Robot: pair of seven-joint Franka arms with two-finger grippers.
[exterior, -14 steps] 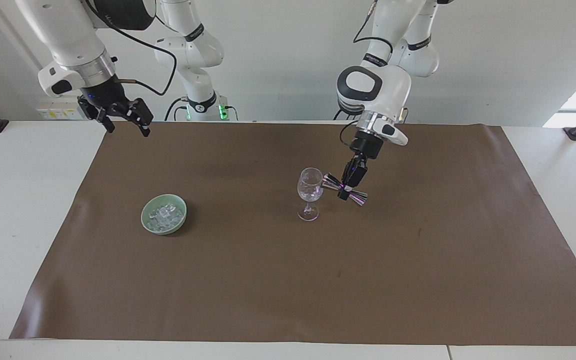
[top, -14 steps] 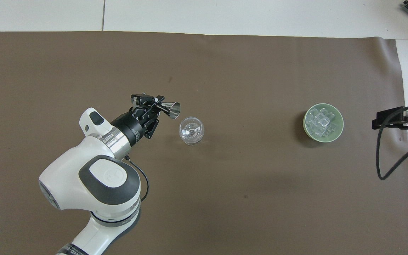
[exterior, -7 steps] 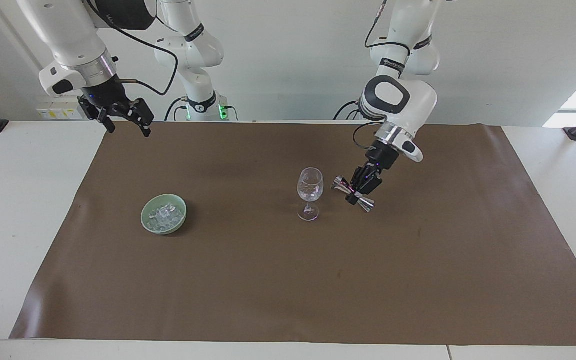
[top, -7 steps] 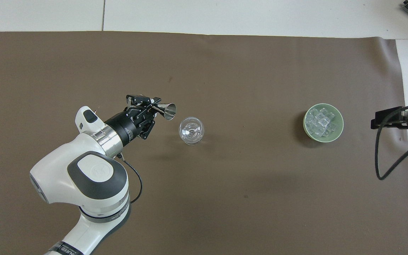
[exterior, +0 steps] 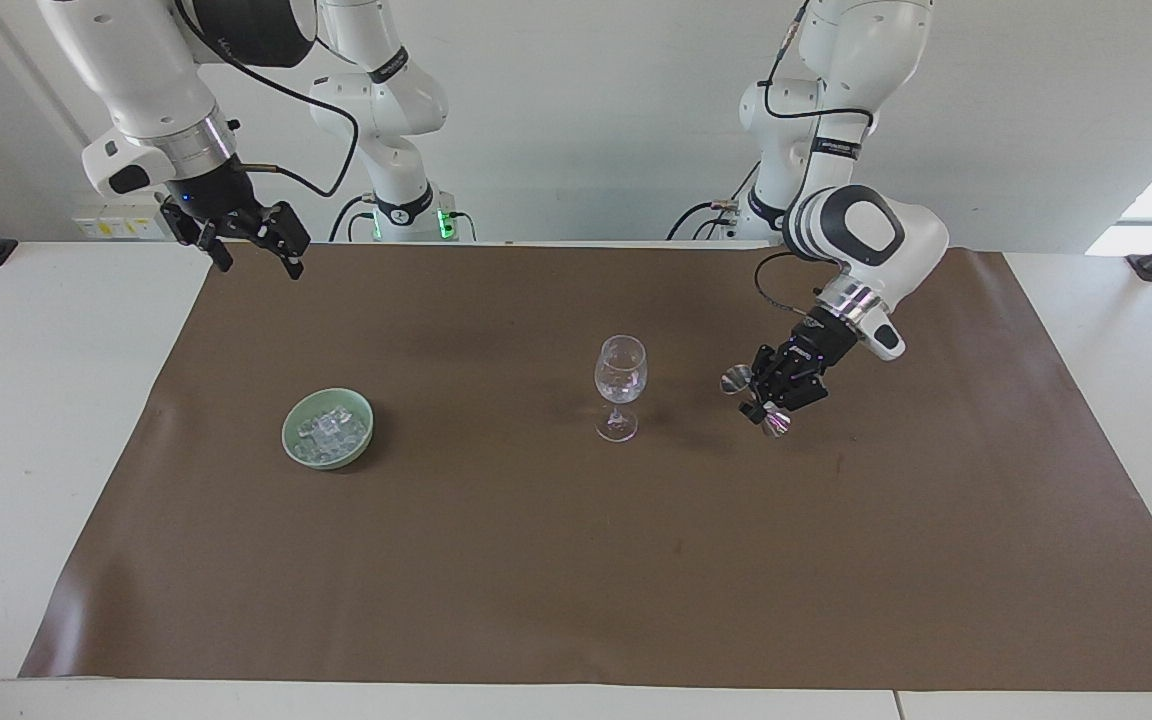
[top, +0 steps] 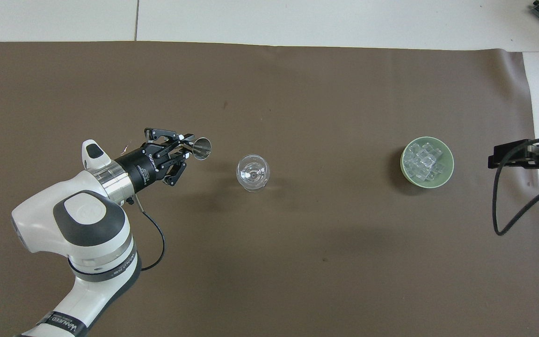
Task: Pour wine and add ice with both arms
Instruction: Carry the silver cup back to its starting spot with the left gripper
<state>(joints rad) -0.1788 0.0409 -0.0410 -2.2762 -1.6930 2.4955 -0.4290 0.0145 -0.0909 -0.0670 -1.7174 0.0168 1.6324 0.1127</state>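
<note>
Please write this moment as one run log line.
left gripper: shut on jigger, beside wine glass | right gripper: open, waiting | ice: in bowl

Both views are evenly and brightly lit from above, with a strip of harder daylight at the edge of the facing view toward the left arm's end. Shadows on the brown mat (exterior: pixel 536 560) are soft and faint: a dim smudge beside the wine glass (exterior: pixel 620 385) and a darker crescent at the green bowl (top: pixel 427 162). Everything is in focus, and small glints sit on the glass and the ice (top: pixel 422 161).
</note>
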